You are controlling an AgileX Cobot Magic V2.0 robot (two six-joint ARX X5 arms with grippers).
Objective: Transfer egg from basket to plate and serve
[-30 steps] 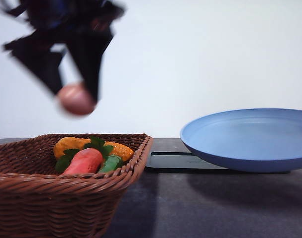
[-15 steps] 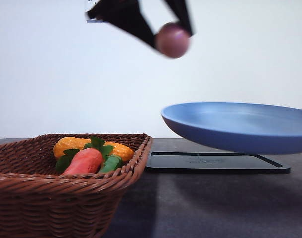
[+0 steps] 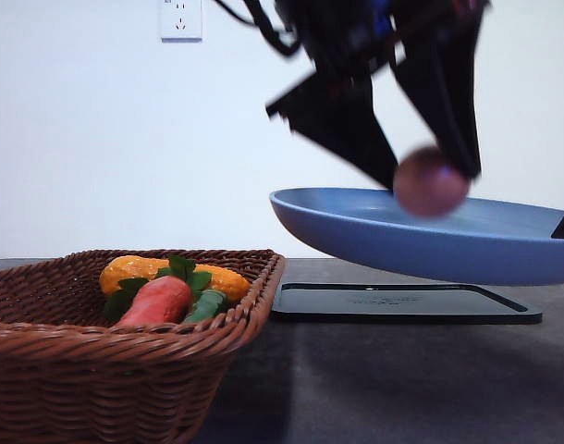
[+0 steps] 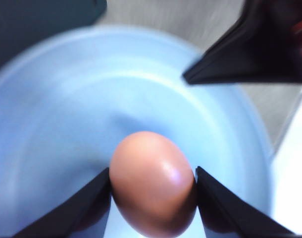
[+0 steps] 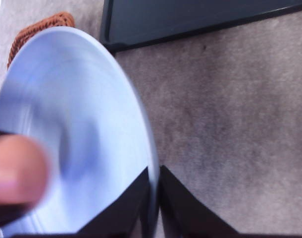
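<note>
Jaws on my left gripper (image 4: 153, 198) were clamped on the egg (image 4: 153, 183), one finger pressed to each flank, and the egg hung just over the hollow of the plate (image 3: 356, 222). My right gripper (image 5: 153, 198) had its jaws pinched narrow on the plate's rim, holding it up off the black tray (image 3: 402, 303) on the table (image 3: 402, 388), well clear of the basket (image 3: 97, 370). I judged we were at the drop-off step: next I needed a gentle descent and a slow release so the egg wouldn't roll, then the serve.
</note>
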